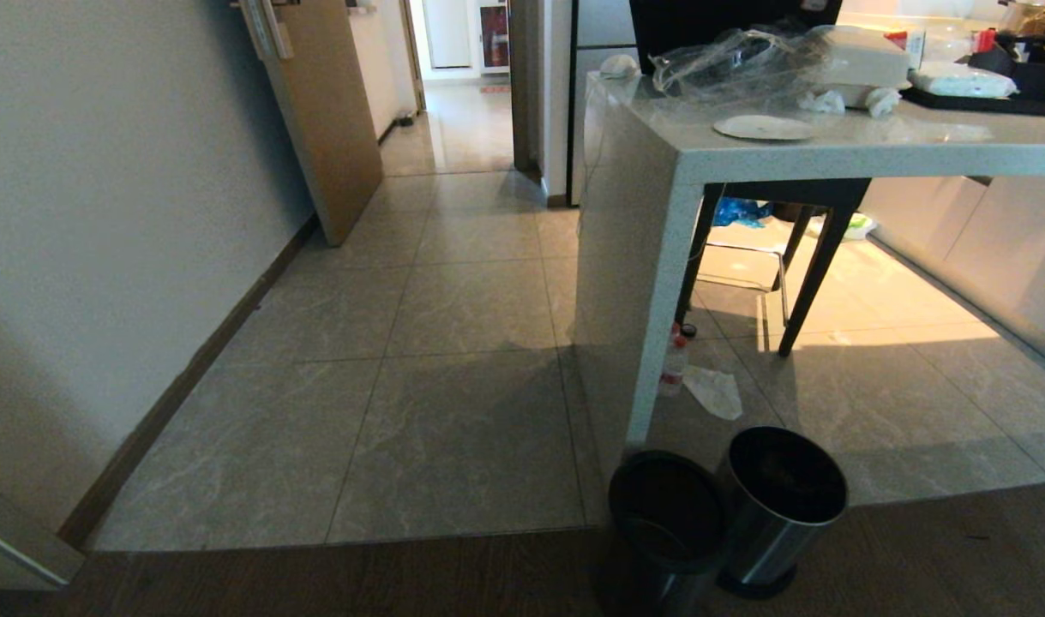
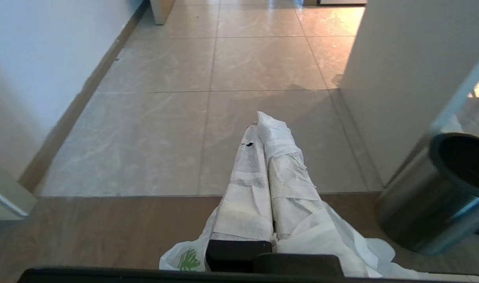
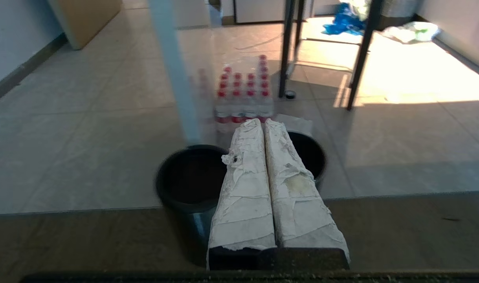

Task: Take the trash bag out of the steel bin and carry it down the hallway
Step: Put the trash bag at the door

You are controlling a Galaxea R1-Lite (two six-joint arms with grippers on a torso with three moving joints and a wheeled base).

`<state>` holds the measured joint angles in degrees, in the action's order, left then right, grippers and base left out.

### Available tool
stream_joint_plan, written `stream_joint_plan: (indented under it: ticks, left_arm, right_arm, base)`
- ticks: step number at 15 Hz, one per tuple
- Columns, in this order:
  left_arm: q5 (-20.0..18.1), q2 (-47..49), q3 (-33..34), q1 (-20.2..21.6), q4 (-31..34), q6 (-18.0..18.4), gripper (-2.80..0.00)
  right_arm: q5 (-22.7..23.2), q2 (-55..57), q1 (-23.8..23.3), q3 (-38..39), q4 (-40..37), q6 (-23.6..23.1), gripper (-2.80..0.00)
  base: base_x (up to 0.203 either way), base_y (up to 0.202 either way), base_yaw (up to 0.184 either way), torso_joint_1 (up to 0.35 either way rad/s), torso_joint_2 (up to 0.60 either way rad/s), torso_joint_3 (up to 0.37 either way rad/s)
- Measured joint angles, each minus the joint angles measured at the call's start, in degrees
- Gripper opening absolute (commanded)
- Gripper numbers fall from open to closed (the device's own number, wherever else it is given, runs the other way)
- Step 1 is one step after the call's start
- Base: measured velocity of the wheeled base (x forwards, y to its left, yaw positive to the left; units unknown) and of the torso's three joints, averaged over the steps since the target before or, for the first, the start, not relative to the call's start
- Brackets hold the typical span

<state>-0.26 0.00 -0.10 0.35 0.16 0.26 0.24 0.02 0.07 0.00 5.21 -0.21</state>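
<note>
Beneath the left gripper, crumpled white green-printed trash bag

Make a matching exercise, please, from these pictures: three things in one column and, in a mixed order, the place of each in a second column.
Things:
1. trash bag
2. white plate
3. pack of red-capped bottles

Places:
A. on the tabletop
B. hanging at the shut left pincer
C. standing on the floor tiles

Pairs: 1-B, 2-A, 3-C
</note>
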Motion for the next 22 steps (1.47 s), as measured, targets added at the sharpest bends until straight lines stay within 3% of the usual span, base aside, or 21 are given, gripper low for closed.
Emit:
stream_joint_plan:
  ticks: [22]
  left_arm:
    - [0.0, 0.0, 0.0, 0.0, -0.1, 0.0, -2.8]
  right_arm:
    - [0.0, 0.0, 0.0, 0.0, 0.0, 0.0, -2.8]
  base:
    - [0.0, 0.193, 0.001, 0.003, 0.0, 0.003]
